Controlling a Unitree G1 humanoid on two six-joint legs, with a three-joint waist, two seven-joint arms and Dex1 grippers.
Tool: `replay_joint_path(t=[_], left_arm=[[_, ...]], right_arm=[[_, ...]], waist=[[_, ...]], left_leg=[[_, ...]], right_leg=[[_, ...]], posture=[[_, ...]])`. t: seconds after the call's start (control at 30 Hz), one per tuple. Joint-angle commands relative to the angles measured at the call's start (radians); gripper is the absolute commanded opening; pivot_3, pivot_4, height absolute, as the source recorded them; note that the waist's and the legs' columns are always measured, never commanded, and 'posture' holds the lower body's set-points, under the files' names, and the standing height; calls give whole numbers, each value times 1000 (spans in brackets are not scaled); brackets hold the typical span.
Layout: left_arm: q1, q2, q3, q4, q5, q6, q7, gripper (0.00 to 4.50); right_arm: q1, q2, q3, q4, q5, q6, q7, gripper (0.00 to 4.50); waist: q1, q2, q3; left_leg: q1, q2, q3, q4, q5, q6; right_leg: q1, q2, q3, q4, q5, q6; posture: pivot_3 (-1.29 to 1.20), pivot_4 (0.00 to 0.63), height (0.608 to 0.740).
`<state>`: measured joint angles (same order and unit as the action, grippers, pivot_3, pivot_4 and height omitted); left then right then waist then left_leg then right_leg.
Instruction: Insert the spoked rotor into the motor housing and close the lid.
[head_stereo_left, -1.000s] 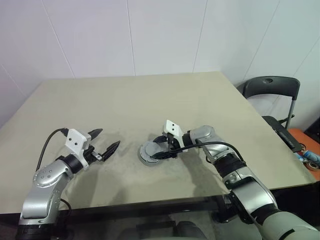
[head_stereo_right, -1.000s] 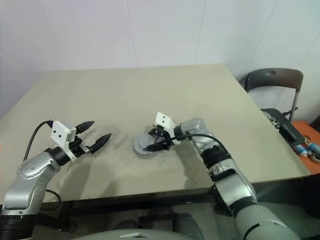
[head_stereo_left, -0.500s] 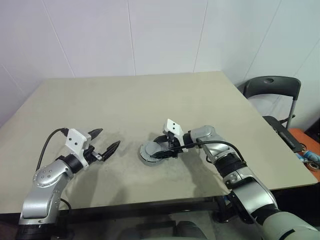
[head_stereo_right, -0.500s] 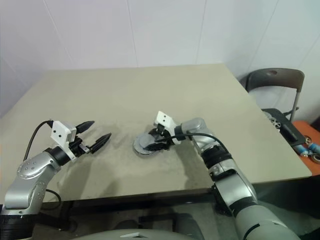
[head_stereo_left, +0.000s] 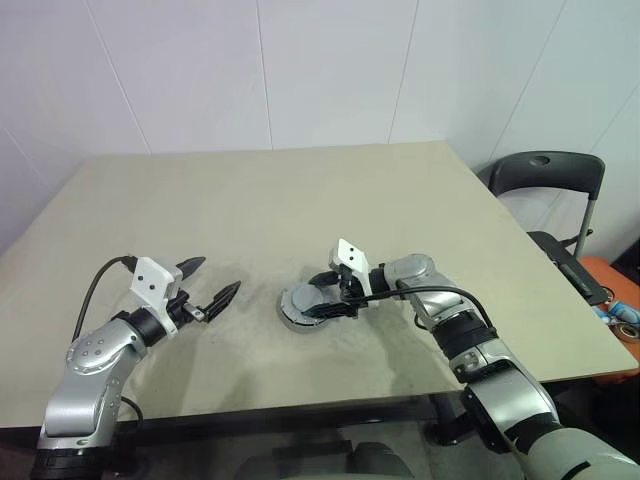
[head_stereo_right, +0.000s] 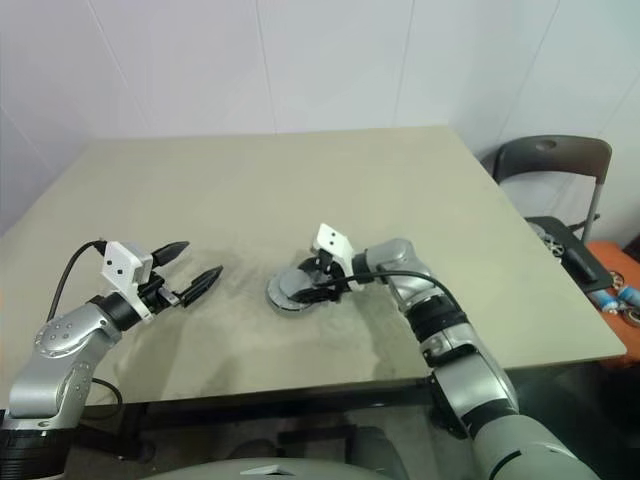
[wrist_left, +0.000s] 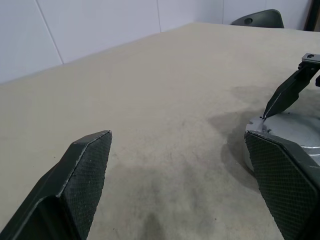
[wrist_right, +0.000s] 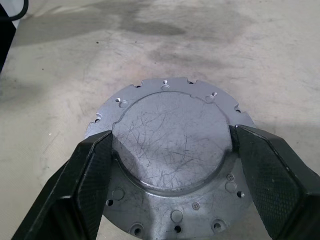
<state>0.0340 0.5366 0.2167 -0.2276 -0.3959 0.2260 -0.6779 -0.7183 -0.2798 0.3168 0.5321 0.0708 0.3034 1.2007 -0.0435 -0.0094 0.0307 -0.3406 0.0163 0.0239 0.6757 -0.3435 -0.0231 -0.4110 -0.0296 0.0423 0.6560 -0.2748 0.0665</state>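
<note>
Right fingers (wrist_right: 90, 175) spread wide, one either side of the raised round centre of a grey metal disc, pads close against its shoulder but whether they press on it I cannot tell; nothing is lifted. That disc, with its notched, gear-like edge and small drilled holes, reads as the lid (wrist_right: 172, 145), scratched on its flat top, lying level. In the head views the right gripper (head_stereo_left: 322, 296) reaches in from the right, angled down and across toward the robot's left, a white block on its wrist, straddling the round silver-grey assembly near the middle front of the worktop (head_stereo_left: 300, 210). Lid appears to sit on top of the motor housing (head_stereo_left: 292, 316), of which a low silver wall shows beneath the rim on the near-left side; how fully seated it is cannot be judged. Spoked rotor not made out; what lies under the lid is hidden. Left fingers (wrist_left: 82, 172) released, standing well apart with bare worktop between them, holding nothing. Left gripper (head_stereo_left: 208, 284) hovers well above the surface toward the front left, pointing level and toward the assembly, clearly apart from it. Left wrist view catches the housing's edge and one tip of the right fingers above it. Beyond the worktop's right edge, a dark chair (head_stereo_left: 545, 180); pale wall (head_stereo_left: 300, 70) behind.
</note>
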Motion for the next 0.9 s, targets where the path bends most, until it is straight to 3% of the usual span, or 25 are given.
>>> replay_joint_path(t=[0.03, 0.9], left_arm=[[-18, 5, 9, -7, -2, -17, -3, 4500], [-14, 3, 7, -22, -4, -9, 4, 4500]], right_arm=[[5, -15, 11, -11, -18, -6, -6, 3474], [21, -14, 75, 43, -84, -48, -53, 3474]], waist=[[0, 0, 0], [-1, 0, -1]], left_leg=[[0, 0, 0, 0, 0, 0], [3, 0, 0, -2, 0, 0]], right_leg=[[0, 0, 0, 0, 0, 0], [2, 0, 0, -1, 0, 0]], posture=[[0, 0, 740], [0, 0, 740]])
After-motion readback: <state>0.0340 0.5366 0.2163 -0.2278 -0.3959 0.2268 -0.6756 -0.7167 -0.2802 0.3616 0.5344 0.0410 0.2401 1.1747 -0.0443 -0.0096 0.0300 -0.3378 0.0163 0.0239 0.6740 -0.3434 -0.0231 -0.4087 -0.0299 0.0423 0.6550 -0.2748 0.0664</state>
